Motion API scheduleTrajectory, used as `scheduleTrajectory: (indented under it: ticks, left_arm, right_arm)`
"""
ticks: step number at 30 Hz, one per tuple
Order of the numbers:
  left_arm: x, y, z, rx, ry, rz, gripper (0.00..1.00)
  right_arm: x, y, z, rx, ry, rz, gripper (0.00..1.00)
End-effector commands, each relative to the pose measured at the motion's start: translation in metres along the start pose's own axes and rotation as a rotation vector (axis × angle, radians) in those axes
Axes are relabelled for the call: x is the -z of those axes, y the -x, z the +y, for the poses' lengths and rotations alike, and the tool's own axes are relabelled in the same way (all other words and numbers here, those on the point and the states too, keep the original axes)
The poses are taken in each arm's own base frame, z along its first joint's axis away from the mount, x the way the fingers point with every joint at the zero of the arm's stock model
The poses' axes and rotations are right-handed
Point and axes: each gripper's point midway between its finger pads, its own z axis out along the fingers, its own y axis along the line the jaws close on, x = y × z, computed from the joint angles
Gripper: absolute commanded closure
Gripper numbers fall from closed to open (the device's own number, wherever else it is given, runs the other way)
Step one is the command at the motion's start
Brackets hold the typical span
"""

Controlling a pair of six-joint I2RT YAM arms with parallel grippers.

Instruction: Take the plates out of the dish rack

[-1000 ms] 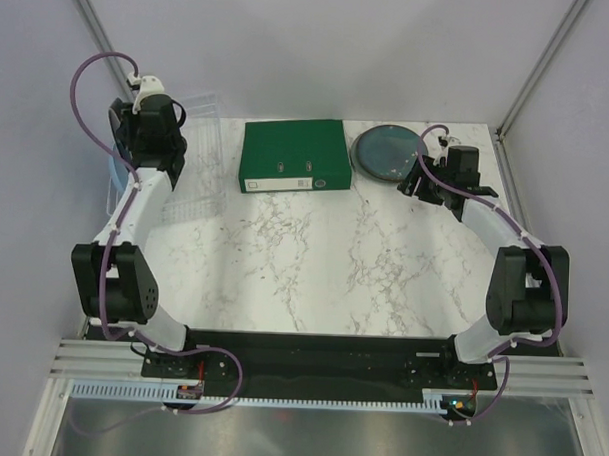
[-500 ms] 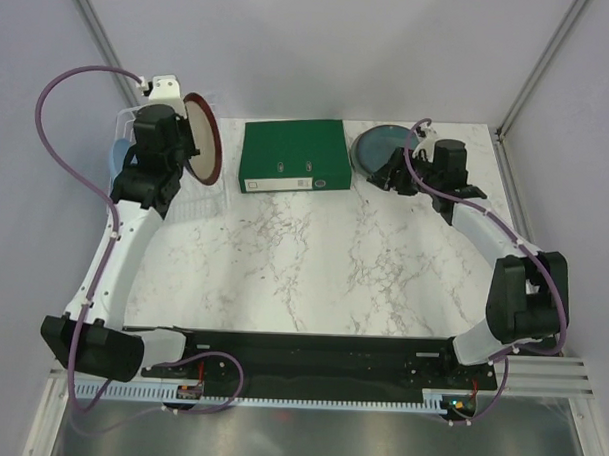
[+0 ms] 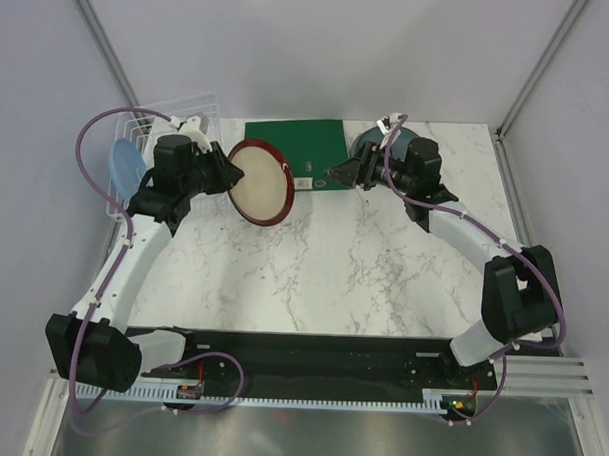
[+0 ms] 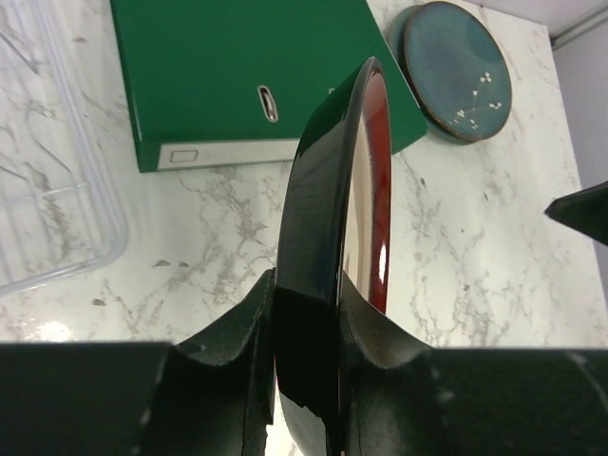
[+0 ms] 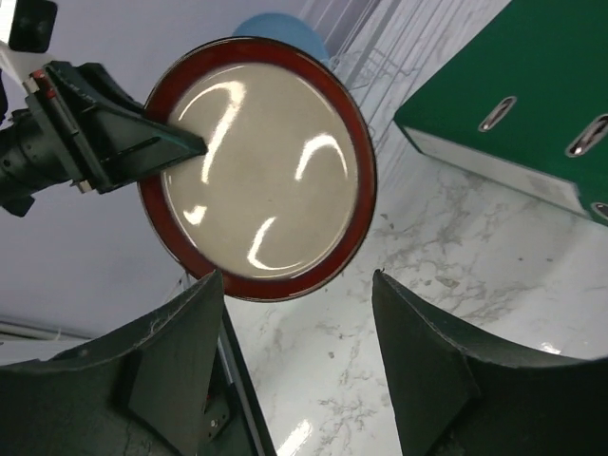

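— While the marble table (image 3: pixel 353 260) fills the middle of the top view, what lies around it?

— Plain grey walls on three sides, with metal posts rising at the upper corners. The surface is white stone with grey veins. A green binder (image 3: pixel 306 138) lies flat at the upper centre.

— Where is the dish rack?

— At the upper left of the top view, on the table's far corner. It is a clear wire dish rack (image 3: pixel 148 132), and a light blue plate (image 3: pixel 126 167) stands on edge in it.

— And the red one?

— The red-rimmed plate (image 3: pixel 261 181) is out of the rack and held on edge in the air. From above it overlaps the binder's lower left corner. Its cream face is turned toward the right arm.

— What holds it?

— The left gripper (image 3: pixel 226 174) is clamped on its rim. In the left wrist view the rim runs up between the two black fingers (image 4: pixel 223 351), one pressed against each side.

— The other arm?

— The right gripper (image 3: pixel 334 174) is spread wide and holds nothing. It points at the plate's face from the centre right, apart from it. In its own view the plate sits at the upper left, beyond both fingertips.

— Any more plates?

— A dark blue plate (image 4: pixel 456 71) lies flat at the upper right of the left wrist view, just past the binder's corner. It rests on a second plate (image 4: pixel 396 38), of which only an edge shows.
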Motion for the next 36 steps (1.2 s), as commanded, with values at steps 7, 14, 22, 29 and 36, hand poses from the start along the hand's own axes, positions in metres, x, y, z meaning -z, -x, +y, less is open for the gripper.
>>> scheduleTrajectory:
  ticks: [7, 14, 22, 29, 36]
  left_arm:
    - [0.042, 0.067, -0.086, 0.103, -0.367, -0.259, 0.98]
    - [0.039, 0.050, -0.092, 0.138, -0.419, -0.223, 0.98]
    - [0.025, 0.027, -0.098, 0.187, -0.467, -0.174, 0.98]
    - [0.008, 0.012, -0.106, 0.211, -0.505, -0.126, 0.98]
    - [0.000, 0.009, -0.096, 0.149, -0.441, -0.123, 0.65]
  right_arm:
    - [-0.030, -0.033, 0.006, -0.027, 0.087, 0.068, 0.28]
    - [-0.039, -0.036, 0.006, -0.057, 0.147, 0.065, 0.29]
    - [-0.051, -0.044, 0.017, -0.119, 0.248, 0.082, 0.57]
    - [-0.042, -0.043, 0.041, -0.180, 0.447, 0.050, 1.00]
    - [-0.032, -0.024, 0.018, -0.214, 0.348, -0.028, 1.00]
